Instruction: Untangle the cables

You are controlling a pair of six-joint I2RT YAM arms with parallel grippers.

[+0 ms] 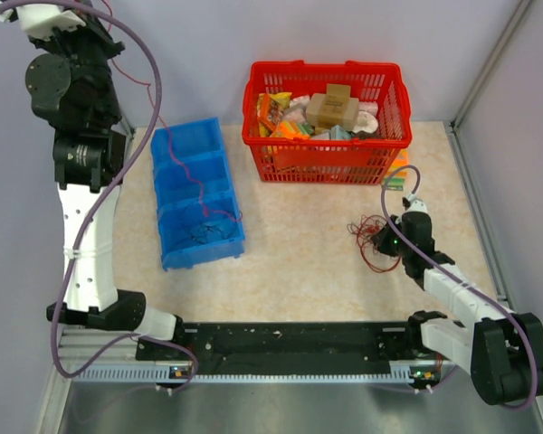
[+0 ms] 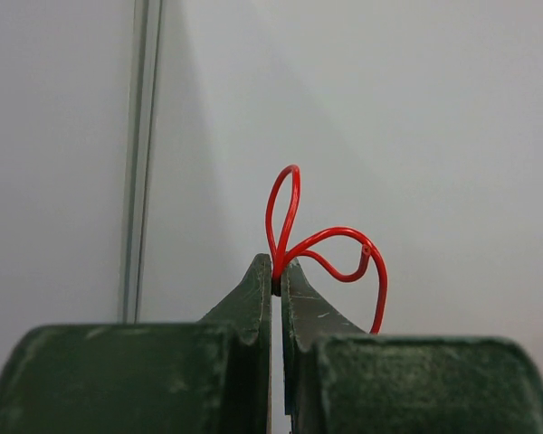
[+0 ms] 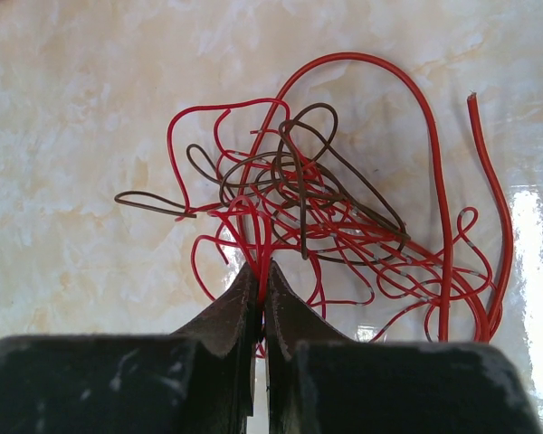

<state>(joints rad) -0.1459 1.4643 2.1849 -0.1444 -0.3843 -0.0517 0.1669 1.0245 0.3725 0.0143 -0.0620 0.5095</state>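
The cables lie as a loose tangle of thin red and dark-red wires on the pale tabletop, at the right in the top view. My right gripper is shut on a few red strands at the tangle's near edge, low over the table. My left arm is raised high at the far left. Its gripper is shut on a single red wire that loops above the fingertips. A long thin red wire hangs from the top left down into the blue bin.
The blue bin has several compartments; the nearest holds a few more thin wires. A red basket full of packaged goods stands at the back, with a small green and yellow item at its right. Walls close in both sides.
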